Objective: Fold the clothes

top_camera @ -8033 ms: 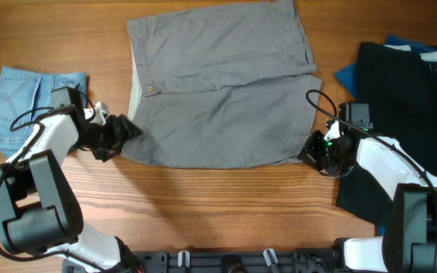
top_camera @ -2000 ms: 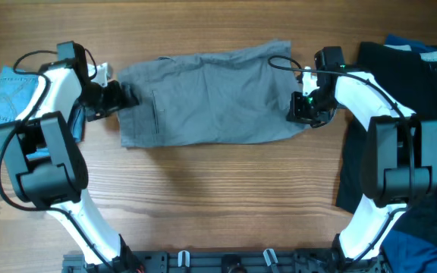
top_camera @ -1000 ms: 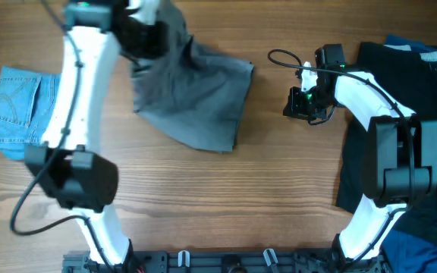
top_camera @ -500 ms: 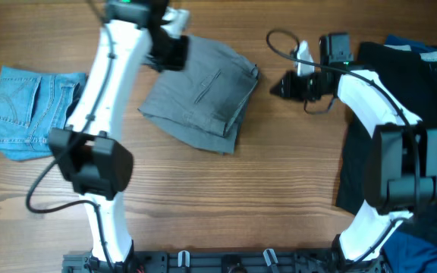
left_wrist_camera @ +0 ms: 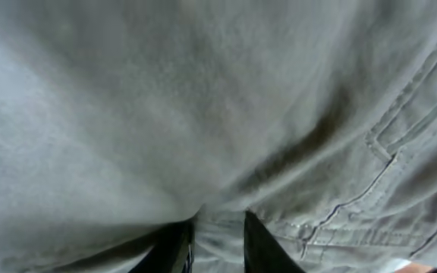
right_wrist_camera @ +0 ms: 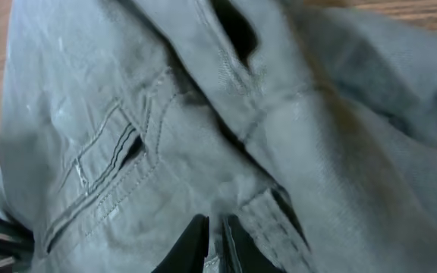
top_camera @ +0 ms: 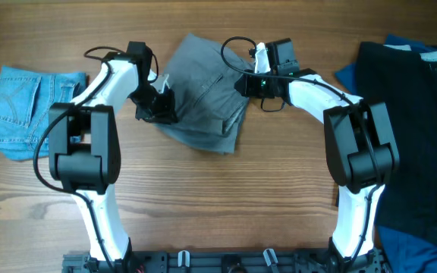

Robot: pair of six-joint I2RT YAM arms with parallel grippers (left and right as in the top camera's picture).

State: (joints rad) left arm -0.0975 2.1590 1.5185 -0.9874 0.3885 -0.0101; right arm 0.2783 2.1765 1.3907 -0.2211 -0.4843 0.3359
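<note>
Now, bunched grey shorts [top_camera: 203, 114] between left gripper [left_wrist_camera: 217, 241] and right gripper [right_wrist_camera: 214, 236]; can't tell if either is pinching its cloth.

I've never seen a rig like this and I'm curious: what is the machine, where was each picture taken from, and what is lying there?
It is a robot with two jointed arms, each ending in a two-finger hand. The wide picture comes from a camera fixed above the wooden table. The two close-ups come from small cameras on the wrists, so they show mostly cloth. In the middle lies a pair of grey shorts, folded into a rumpled bundle. The left hand is at its left edge and the right hand is at its upper right edge. Whether either is pinching the cloth, I cannot tell. A light-blue denim piece lies far left and a large black garment far right.
</note>
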